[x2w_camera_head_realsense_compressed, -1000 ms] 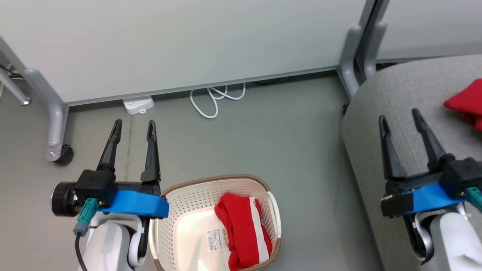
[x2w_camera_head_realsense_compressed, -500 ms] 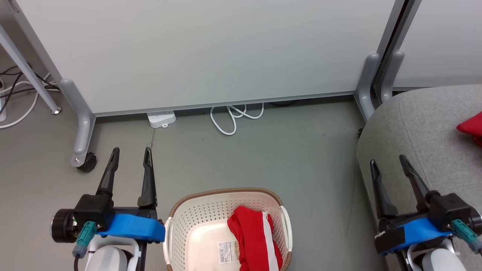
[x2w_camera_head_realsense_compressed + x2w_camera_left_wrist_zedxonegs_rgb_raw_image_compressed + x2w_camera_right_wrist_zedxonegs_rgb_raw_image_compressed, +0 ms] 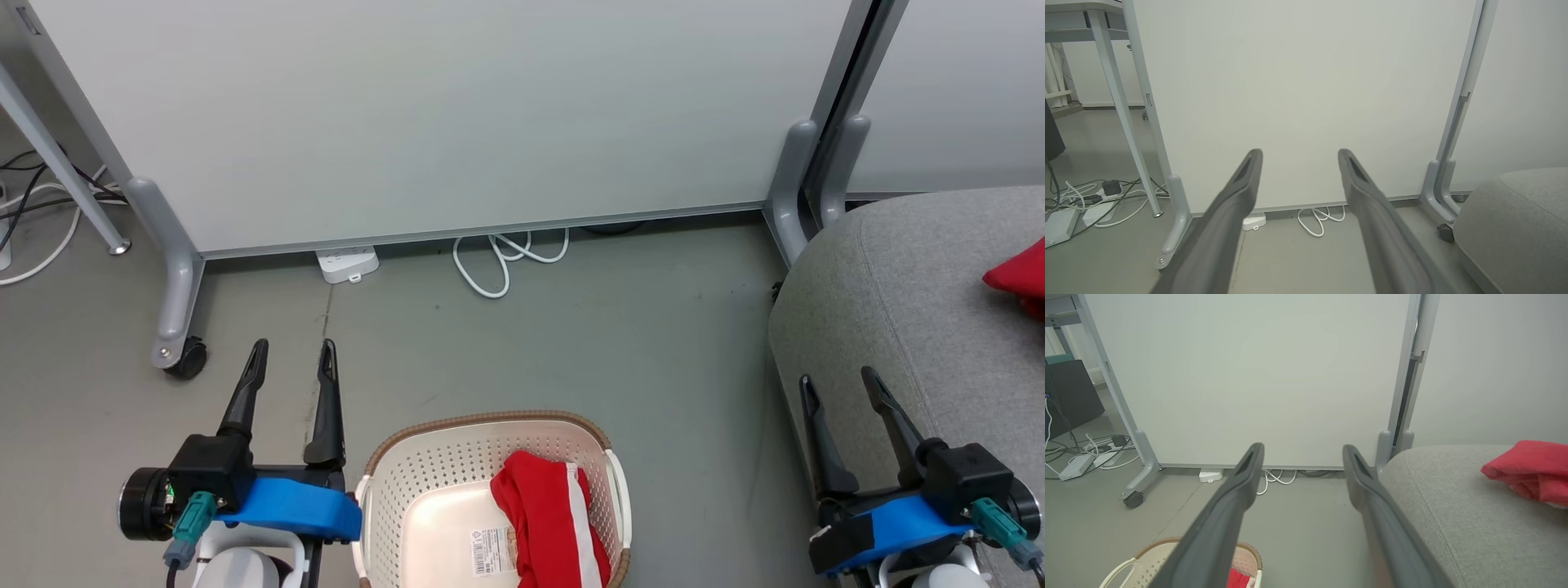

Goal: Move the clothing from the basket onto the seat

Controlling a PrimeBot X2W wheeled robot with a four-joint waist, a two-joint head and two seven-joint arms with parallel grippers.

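Head cam sits up high on the robot and looks steeply down at the floor (image 3: pixel 571 343). The basket (image 3: pixel 433 465) is at its bottom edge, between the left gripper (image 3: pixel 294 345) and right gripper (image 3: pixel 837 376). The two wrist cams ride low and look almost level along their own fingers (image 3: pixel 1220 237) at the partition panel (image 3: pixel 457 114), from fairly near. All three share that panel, the cable loop (image 3: pixel 506 251) under it and the seat (image 3: pixel 898 310) corner. Head and right wrist cams also both catch the basket and the red garment (image 3: pixel 1531 465) on the seat.

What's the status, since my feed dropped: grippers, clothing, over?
Left gripper open, empty. Right gripper open, empty. One red garment in basket, second garment on seat. No obstruction seen.
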